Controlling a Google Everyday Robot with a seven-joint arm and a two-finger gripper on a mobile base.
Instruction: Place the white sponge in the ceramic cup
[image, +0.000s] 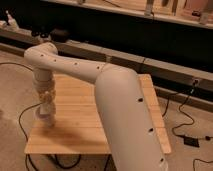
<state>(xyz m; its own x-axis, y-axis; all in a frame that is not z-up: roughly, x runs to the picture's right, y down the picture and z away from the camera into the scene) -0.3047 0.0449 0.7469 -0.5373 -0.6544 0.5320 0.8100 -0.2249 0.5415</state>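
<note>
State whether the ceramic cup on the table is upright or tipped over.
Upright, it seems: the ceramic cup stands on the wooden table near its left edge, partly hidden by the gripper directly above it.

We see our white two-finger gripper (47, 111) reaching straight down over the left part of the pale wooden slatted table (80, 125). Directly beneath it, touching it, stands the small whitish-grey ceramic cup (46, 120).

Dim, warm indoor light falls on the pale slatted wooden desk (80, 127), while the background beyond its far edge sinks into darkness. The bulky white robot arm (120, 100) catches the brightest light. Its gripper (47, 107) hangs near the desk's left edge.
</note>
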